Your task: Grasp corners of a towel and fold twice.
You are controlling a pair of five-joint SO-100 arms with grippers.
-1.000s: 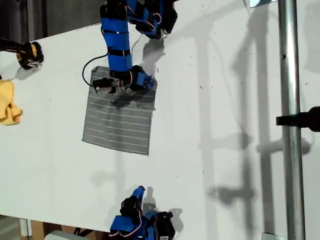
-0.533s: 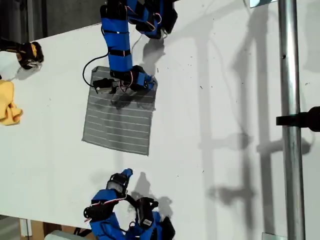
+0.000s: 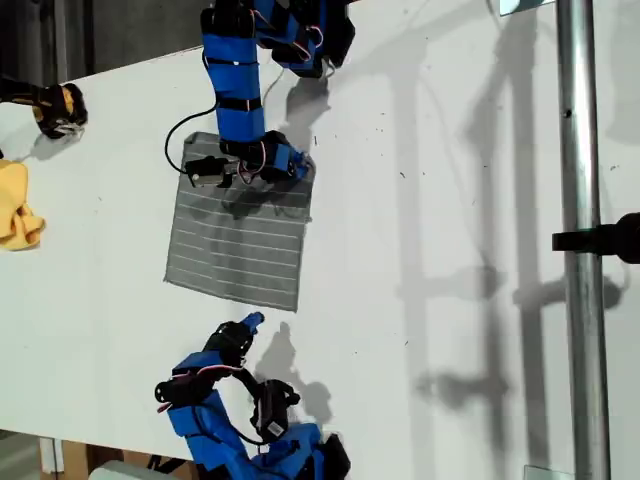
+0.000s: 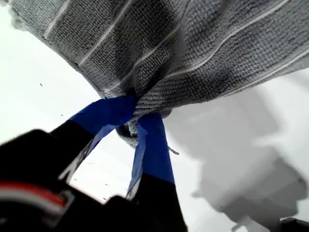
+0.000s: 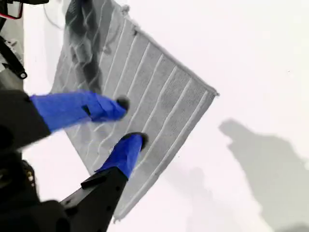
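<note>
The grey striped towel (image 3: pixel 238 240) lies flat on the white table (image 3: pixel 430 200), left of centre in the exterior view. My first gripper (image 3: pixel 302 166) sits at the towel's far right corner (image 3: pixel 310 172) in that view. In the first wrist view it (image 4: pixel 136 116) is shut on a bunched bit of the towel's edge (image 4: pixel 193 53). My second gripper (image 3: pixel 248 323) hovers just short of the towel's near edge, close to its near right corner (image 3: pixel 297 307). Its blue fingers (image 5: pixel 104 106) stand open with nothing between them, and the towel (image 5: pixel 159 96) lies beyond them.
A plain yellow cloth (image 3: pixel 15 205) lies at the exterior view's left edge, with a black and yellow object (image 3: pixel 55 108) above it. A metal pole (image 3: pixel 580 250) with a black clamp (image 3: pixel 605 240) runs down the exterior view's right side.
The second arm has swung up from the table's near edge toward the towel and shifted left in the exterior view. The first gripper has stayed on the corner.
</note>
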